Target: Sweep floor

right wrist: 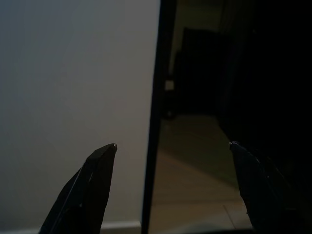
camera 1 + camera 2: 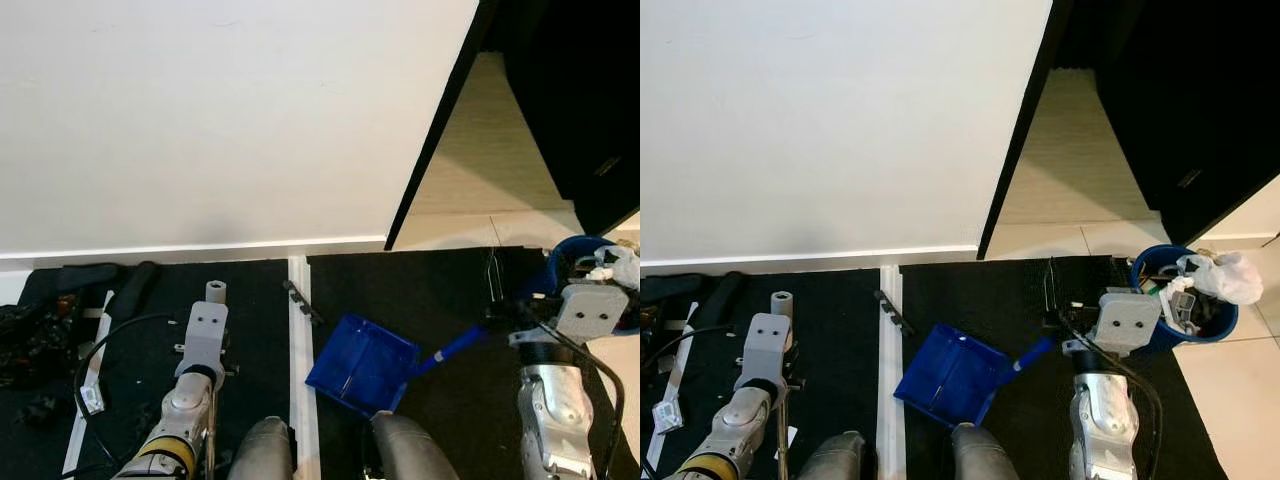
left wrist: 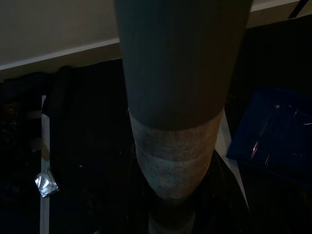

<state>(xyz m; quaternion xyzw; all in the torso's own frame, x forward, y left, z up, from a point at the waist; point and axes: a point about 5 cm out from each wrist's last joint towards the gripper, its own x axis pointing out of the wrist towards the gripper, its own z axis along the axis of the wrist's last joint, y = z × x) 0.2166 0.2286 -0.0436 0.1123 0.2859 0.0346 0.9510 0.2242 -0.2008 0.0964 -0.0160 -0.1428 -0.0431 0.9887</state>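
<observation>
Knees [image 2: 405,447] of the robot show nearest, and the blue dustpan [image 2: 362,364] lies on the black mat [image 2: 440,300] just in front of them. Its handle [image 2: 458,345] points away from the pan toward the right arm. The right gripper [image 1: 170,187] is held high, pointing toward the doorway; its two fingers [image 1: 92,190] stand wide apart with nothing between them. On the other side of the dustpan, the left gripper [image 2: 208,330] is wrapped around a grey pole [image 3: 180,97], likely the broom's; I cannot tell how tight the fingers are. A small silver wrapper [image 3: 46,184] lies beyond that arm from the dustpan. A blue bin [image 2: 1185,295] full of trash stands past the right arm. A dark bit [image 2: 302,302] lies just behind the dustpan. Farther back is the white wall [image 2: 200,120], with a doorway [image 2: 480,150] behind the bin.
</observation>
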